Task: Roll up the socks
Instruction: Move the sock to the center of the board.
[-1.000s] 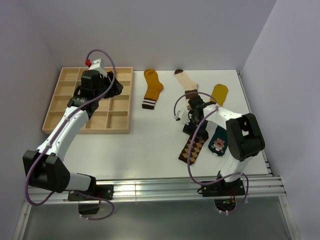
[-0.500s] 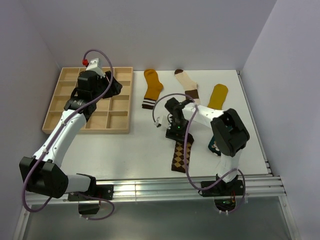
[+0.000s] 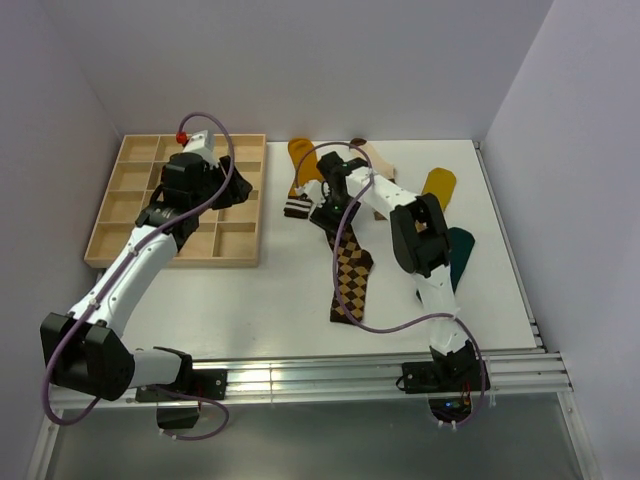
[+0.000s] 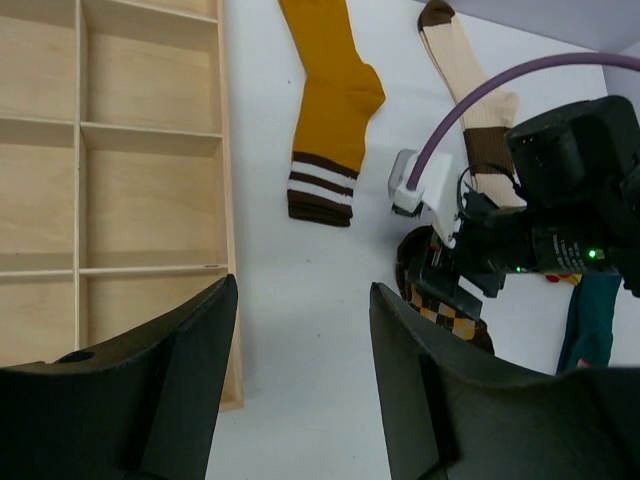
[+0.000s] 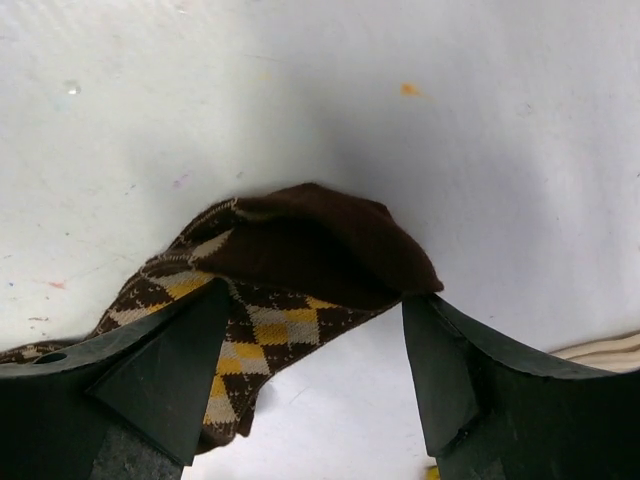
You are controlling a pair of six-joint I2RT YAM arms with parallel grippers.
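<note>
Brown argyle sock [image 3: 355, 268] lies lengthwise at the centre of the top view. Its dark end is bunched between the right gripper's [image 5: 312, 300] wide jaws, not yet pinched, probably placed to start the roll there. Left gripper [image 4: 300, 292] hovers over the right part of the tray [image 3: 240, 245] at upper left, jaws apart and empty, likely out of the way.

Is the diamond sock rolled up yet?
Not rolled: the sock lies stretched out, only its dark tip humped inside the open right gripper.

Open table [image 3: 290, 270] lies between wooden tray [image 3: 238, 243] and argyle sock [image 3: 352, 275]; other socks [image 3: 302, 157] crowd behind.
</note>
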